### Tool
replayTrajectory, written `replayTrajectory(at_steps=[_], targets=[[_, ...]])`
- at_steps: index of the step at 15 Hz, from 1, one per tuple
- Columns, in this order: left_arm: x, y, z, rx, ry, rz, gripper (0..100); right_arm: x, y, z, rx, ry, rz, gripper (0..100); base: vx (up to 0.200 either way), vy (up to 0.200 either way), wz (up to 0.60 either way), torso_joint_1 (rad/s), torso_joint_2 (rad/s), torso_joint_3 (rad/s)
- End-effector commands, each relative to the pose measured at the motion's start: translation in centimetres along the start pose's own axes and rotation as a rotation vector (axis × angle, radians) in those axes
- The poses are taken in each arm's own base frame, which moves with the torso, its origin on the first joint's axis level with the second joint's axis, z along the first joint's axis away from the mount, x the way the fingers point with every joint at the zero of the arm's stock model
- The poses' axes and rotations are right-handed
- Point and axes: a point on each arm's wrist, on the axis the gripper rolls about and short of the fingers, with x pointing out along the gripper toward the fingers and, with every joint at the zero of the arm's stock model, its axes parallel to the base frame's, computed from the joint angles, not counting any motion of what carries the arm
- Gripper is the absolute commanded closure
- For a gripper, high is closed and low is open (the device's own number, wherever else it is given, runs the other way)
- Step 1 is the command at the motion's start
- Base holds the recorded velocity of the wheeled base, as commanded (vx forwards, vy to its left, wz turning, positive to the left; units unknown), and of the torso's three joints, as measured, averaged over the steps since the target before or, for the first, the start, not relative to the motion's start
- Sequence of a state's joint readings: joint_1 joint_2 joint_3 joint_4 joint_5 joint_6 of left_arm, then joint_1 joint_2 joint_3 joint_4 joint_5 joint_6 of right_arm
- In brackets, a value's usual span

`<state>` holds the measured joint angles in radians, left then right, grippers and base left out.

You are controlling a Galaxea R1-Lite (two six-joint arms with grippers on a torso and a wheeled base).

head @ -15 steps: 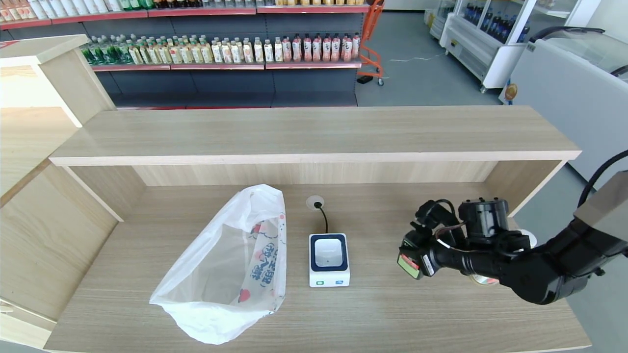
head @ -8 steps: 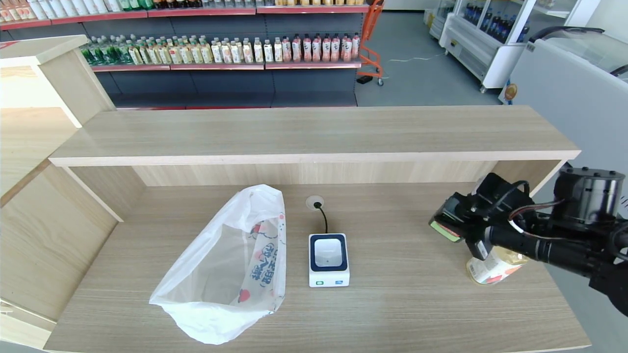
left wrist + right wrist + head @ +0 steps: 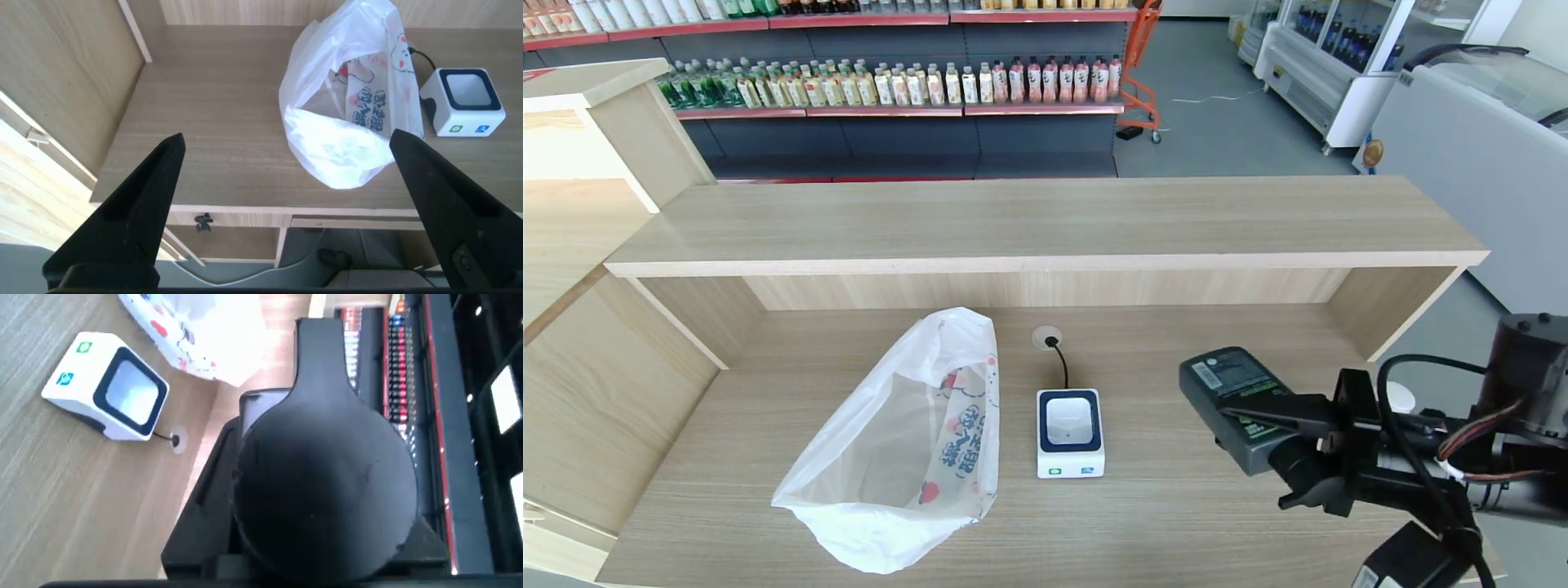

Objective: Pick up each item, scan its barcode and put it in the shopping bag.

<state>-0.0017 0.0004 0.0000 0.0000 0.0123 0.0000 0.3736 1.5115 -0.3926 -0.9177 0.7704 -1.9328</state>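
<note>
1. I see a shop aisle at the back, with shelves (image 3: 890, 106) of bottled drinks, and a pale wooden surface (image 3: 1160, 523) with a raised ledge in front of me.
2. The scanner (image 3: 1070, 431), a small white box with a dark-framed window facing up, sits near the middle of the surface. Its black cable runs to a round hole (image 3: 1047, 336) just behind it.
3. The shopping bag (image 3: 907, 457), white plastic with red and blue print, lies just left of the scanner with its mouth open toward me. I cannot make out any item inside it.
4. The right jaws are pinching a flat dark pump bottle, held to the right of the scanner and apart from it. One black finger (image 3: 1270, 406) lies across its upper face.
5. That face carries a white barcode label and points upward rather than at the scanner window.
6. A white cap (image 3: 1401, 398) shows behind the right arm, farther right of the scanner.
7. The left jaws are spread wide with nothing between them. They hang above the near edge of the surface, left of the scanner, on the bag's side.
</note>
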Motion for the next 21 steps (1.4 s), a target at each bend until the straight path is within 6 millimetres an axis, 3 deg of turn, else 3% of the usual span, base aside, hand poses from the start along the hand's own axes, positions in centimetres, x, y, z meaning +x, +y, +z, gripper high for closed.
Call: replayTrajectory(at_steps=[1,2,4,8,10,15,19,21], targets=[[0.0,0.0,0.0,0.000,0.000,0.000,0,4.3,0.0,4.8,-0.246,-0.189,0.006,100,0.000,0.000,0.00,0.000,0.00,0.000],[0.0,0.0,0.0,0.000,0.000,0.000,0,4.7,-0.4,5.9,-0.377,-0.188,0.001,100,0.000,0.000,0.00,0.000,0.00,0.000],[0.0,0.0,0.0,0.000,0.000,0.000,0,5.2,-0.3,7.4,-0.465,-0.185,0.035,100,0.000,0.000,0.00,0.000,0.00,0.000],[0.0,0.0,0.0,0.000,0.000,0.000,0,6.4,0.5,7.4,-0.548,-0.281,-0.014,100,0.000,0.000,0.00,0.000,0.00,0.000],[0.0,0.0,0.0,0.000,0.000,0.000,0,7.5,1.0,6.4,-0.627,-0.326,-0.122,100,0.000,0.000,0.00,0.000,0.00,0.000],[0.0,0.0,0.0,0.000,0.000,0.000,0,9.7,1.7,5.6,-0.639,-0.411,-0.232,100,0.000,0.000,0.00,0.000,0.00,0.000],[0.0,0.0,0.0,0.000,0.000,0.000,0,9.1,3.5,2.9,-0.602,-0.352,-0.171,100,0.000,0.000,0.00,0.000,0.00,0.000],[0.0,0.0,0.0,0.000,0.000,0.000,0,10.3,4.1,2.4,-0.585,-0.390,-0.189,100,0.000,0.000,0.00,0.000,0.00,0.000]])
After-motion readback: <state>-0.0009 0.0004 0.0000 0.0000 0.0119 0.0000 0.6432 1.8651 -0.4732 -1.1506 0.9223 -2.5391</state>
